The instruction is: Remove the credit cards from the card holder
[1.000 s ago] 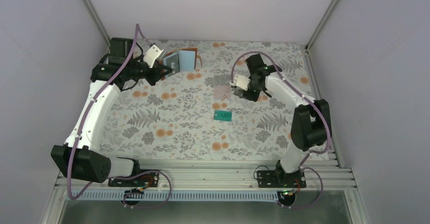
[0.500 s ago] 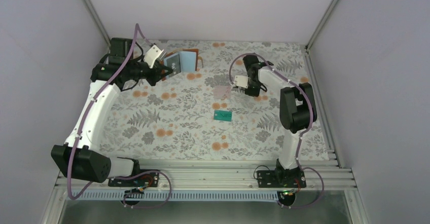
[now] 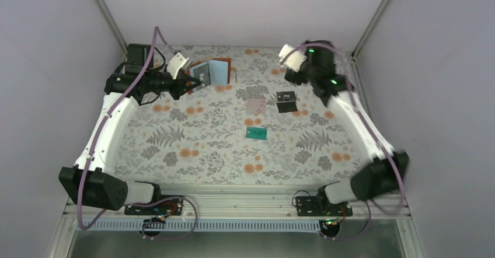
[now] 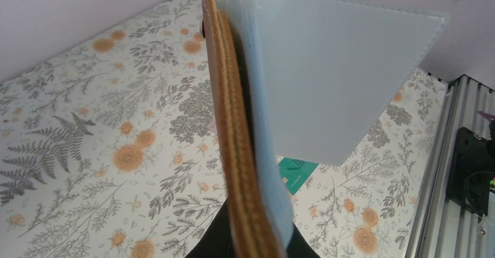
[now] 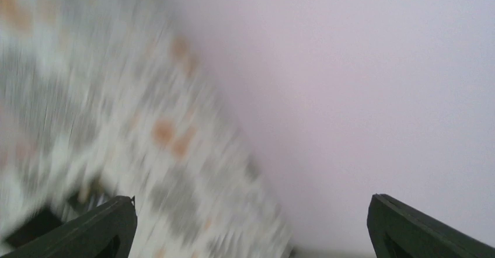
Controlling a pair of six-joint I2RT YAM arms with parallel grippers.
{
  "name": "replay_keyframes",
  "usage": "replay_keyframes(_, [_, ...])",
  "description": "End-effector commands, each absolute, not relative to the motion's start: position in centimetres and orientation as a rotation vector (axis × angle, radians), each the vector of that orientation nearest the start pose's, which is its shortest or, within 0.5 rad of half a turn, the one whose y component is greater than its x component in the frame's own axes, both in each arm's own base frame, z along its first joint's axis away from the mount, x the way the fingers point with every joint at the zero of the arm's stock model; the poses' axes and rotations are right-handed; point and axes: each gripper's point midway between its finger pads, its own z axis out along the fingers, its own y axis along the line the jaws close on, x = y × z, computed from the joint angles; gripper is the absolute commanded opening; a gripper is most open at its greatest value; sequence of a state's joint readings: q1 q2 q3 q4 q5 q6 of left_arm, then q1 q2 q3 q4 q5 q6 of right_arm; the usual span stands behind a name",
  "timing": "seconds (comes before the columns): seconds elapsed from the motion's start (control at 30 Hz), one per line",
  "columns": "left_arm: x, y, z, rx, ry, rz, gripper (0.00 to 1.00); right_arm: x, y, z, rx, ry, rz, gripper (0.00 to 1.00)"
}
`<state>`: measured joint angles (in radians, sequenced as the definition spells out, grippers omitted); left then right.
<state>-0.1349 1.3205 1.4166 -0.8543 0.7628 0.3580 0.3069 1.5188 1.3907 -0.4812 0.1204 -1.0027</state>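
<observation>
My left gripper (image 3: 194, 83) at the back left is shut on the card holder (image 3: 213, 69) and holds it up, open. In the left wrist view its rust-brown edge (image 4: 232, 147) and pale blue-grey inside (image 4: 338, 77) take up the middle of the frame. Four credit cards lie flat on the table: a pale pink one (image 3: 255, 105), two black ones (image 3: 286, 101) just right of it, and a teal one (image 3: 256, 133), also seen past the holder (image 4: 296, 174). My right gripper (image 3: 295, 66) is raised at the back right, open and empty; its wrist view is blurred, with the fingers (image 5: 87, 229) wide apart.
The floral tablecloth (image 3: 192, 147) covers the table. Pale walls close in the back and both sides, with a metal post (image 3: 373, 18) at the back right corner. A ribbed metal rail (image 3: 233, 202) runs along the near edge by the arm bases.
My right gripper opened, left a black card lying on the table right of the pink one, and swung up toward the back right. The left gripper and holder stayed put.
</observation>
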Motion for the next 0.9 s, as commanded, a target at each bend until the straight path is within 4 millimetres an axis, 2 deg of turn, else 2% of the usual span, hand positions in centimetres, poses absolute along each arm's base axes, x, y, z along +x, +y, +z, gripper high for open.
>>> replay_keyframes(0.0, [31.3, -16.8, 32.8, 0.916, 1.945, -0.798, 0.02, 35.6, 17.5, 43.8, -0.925, 1.323, 0.022, 1.0])
replay_keyframes(0.03, [31.3, -16.9, 32.9, 0.915, 1.943, -0.804, 0.02, 32.0, 19.6, 46.2, -0.911, 1.231, 0.27, 1.0])
replay_keyframes(0.07, [31.4, -16.9, 32.9, 0.912, 1.943, -0.804, 0.02, 28.9, 20.9, 47.5, -0.914, 1.17, 0.441, 1.0])
replay_keyframes(0.13, [31.6, -16.9, 32.9, 0.902, 1.949, -0.806, 0.02, 24.7, 24.5, 47.7, -0.951, 1.109, 0.738, 1.0])
replay_keyframes(0.17, [31.8, -16.9, 32.8, 0.896, 1.953, -0.805, 0.02, 23.8, 25.7, 47.5, -0.958, 1.102, 0.834, 1.0])
replay_keyframes(0.2, [31.9, -16.9, 32.7, 0.891, 1.955, -0.805, 0.02, 21.9, 27.9, 47.3, -0.993, 1.073, 0.955, 1.0])
replay_keyframes(0.27, [32.1, -16.8, 32.8, 0.882, 1.956, -0.799, 0.02, 19.6, 30.9, 46.8, -1.041, 1.028, 1.129, 1.0])
replay_keyframes(0.33, [32.2, -16.7, 32.9, 0.873, 1.957, -0.791, 0.02, 18.3, 33.6, 46.7, -1.051, 1.007, 1.25, 0.99])
replay_keyframes(0.37, [32.2, -16.7, 32.9, 0.871, 1.956, -0.788, 0.02, 17.9, 34.8, 46.7, -1.047, 1.01, 1.301, 0.94])
replay_keyframes(0.4, [32.2, -16.7, 32.9, 0.869, 1.957, -0.785, 0.02, 17.8, 35.9, 46.6, -1.04, 1.026, 1.353, 0.79])
replay_keyframes(0.47, [32.3, -16.6, 33.1, 0.865, 1.956, -0.779, 0.02, 19.0, 37.7, 46.1, -0.993, 1.101, 1.425, 0.62])
replay_keyframes(0.57, [32.3, -16.7, 33.1, 0.866, 1.955, -0.791, 0.02, 21.4, 39.8, 44.4, -0.927, 1.212, 1.481, 0.56])
replay_keyframes(0.67, [31.9, -16.9, 33.3, 0.878, 1.943, -0.803, 0.02, 24.2, 41.3, 41.8, -0.844, 1.347, 1.484, 0.5])
replay_keyframes(0.73, [31.4, -17.1, 33.6, 0.898, 1.924, -0.819, 0.02, 27.0, 41.0, 40.1, -0.746, 1.454, 1.443, 0.45])
replay_keyframes(0.8, [30.7, -17.4, 34.0, 0.929, 1.898, -0.855, 0.02, 29.6, 39.7, 38.8, -0.654, 1.536, 1.398, 0.38])
replay_keyframes(0.87, [29.8, -17.9, 34.3, 0.966, 1.867, -0.903, 0.02, 31.2, 38.4, 38.2, -0.616, 1.564, 1.35, 0.35])
